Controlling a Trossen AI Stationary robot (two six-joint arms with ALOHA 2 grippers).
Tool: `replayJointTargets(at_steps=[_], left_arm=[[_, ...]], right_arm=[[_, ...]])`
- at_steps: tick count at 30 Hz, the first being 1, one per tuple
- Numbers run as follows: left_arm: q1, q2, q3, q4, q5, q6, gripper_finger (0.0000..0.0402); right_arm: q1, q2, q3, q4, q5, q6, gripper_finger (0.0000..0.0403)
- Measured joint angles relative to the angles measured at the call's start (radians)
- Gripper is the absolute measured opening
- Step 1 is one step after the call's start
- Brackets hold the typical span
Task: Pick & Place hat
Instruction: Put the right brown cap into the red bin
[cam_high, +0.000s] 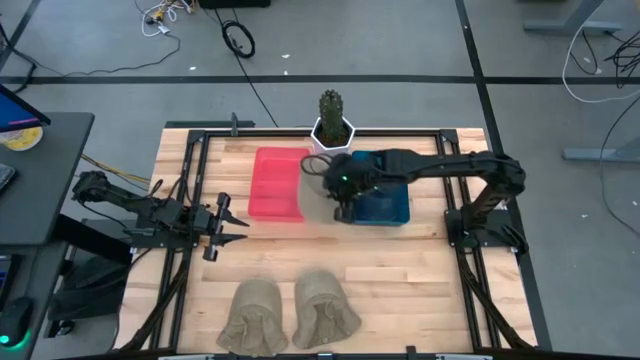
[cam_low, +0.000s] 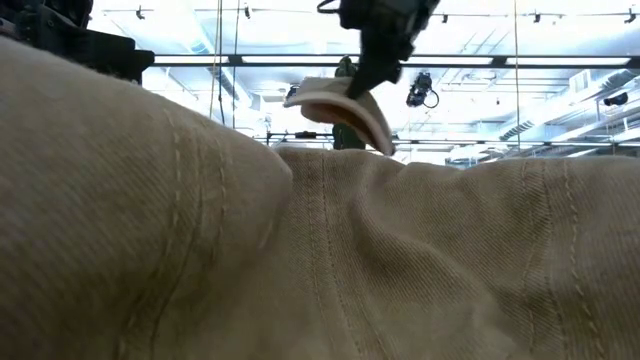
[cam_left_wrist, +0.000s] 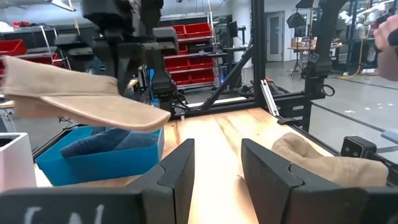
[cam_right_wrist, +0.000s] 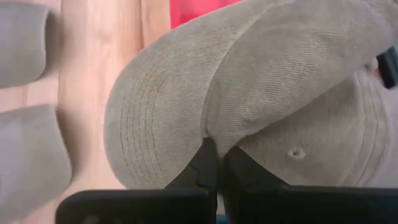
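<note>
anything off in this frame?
Nothing is damaged. One oddity: a tan hat on the table sits right against the low camera, blocking most of its view. The right gripper holds another cap aloft by the front of its crown.

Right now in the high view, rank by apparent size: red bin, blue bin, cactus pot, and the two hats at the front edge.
1. Red bin
2. Left front hat and right front hat: look alike, not ranked
3. Cactus pot
Blue bin: partly hidden under the right arm, so unsure.
</note>
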Motion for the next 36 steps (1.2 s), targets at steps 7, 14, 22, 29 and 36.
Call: replayJointTargets(at_steps=[7,14,22,29,36], left_arm=[[0.0,0.0,0.0,0.0,-0.005,0.003,0.0135],[0.0,0.0,0.0,0.0,-0.005,0.005,0.0135],[0.0,0.0,0.0,0.0,-0.005,0.021,0.0135],[0.0,0.0,0.0,0.0,-0.005,0.021,0.0135],[0.0,0.0,0.0,0.0,-0.004,0.029,0.0135]], right_arm=[[-0.054,0.132,0.159,0.02,-0.032,-0.063,0.0001],[-0.083,0.265,0.295,0.025,-0.06,-0.097,0.0001],[-0.092,0.38,0.437,0.039,-0.094,-0.124,0.0001],[-0.109,0.442,0.461,0.089,-0.094,-0.13,0.0001],[-0.121,0.461,0.445,0.145,-0.093,-0.122,0.0001]])
